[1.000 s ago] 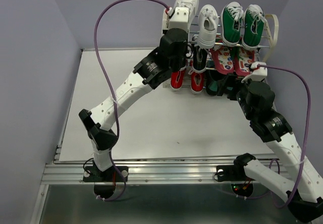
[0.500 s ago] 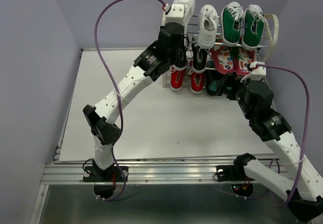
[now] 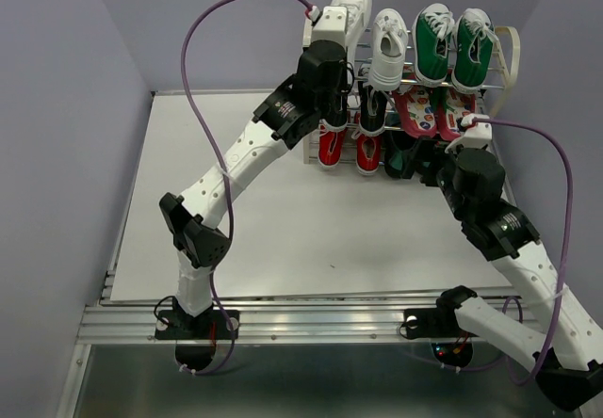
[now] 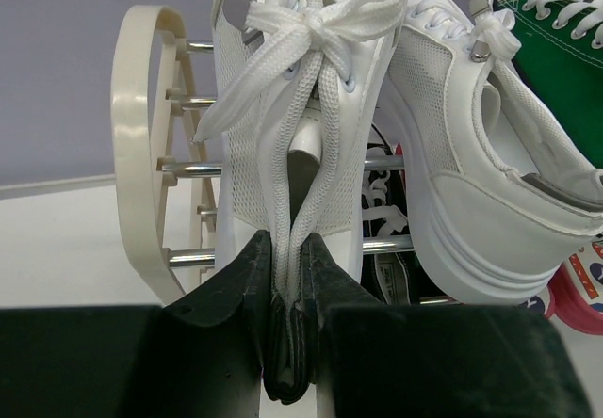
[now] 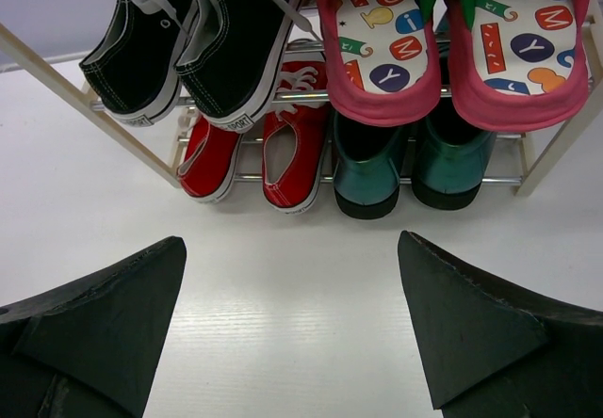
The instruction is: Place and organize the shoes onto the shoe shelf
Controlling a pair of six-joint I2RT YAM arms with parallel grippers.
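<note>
the left gripper (image 4: pixel 287 260) is nearly shut, pinching what looks like the heel rim of a white shoe (image 4: pixel 301 79), with the lace ends running down into the pinch. the shoe stands toe-up at the left end of the rack's (image 4: pixel 139 145) top tier, leaning on the rods, its mate (image 4: pixel 471 164) close on its right.

it looks light, with soft mesh sides over a stiffer rubber sole. a thin pinch at the heel should carry it, but the rim can fold and the shoe may swing or twist about the fingers. the loose laces could snag on a rod. the firmer hold, i judge, is across the heel where the sole stiffens it.

the right gripper (image 5: pixel 290 249) is wide open and holds nothing. it faces the rack's lower tiers, where the black pair (image 5: pixel 193 32) sits above the red pair (image 5: pixel 252 154).
</note>
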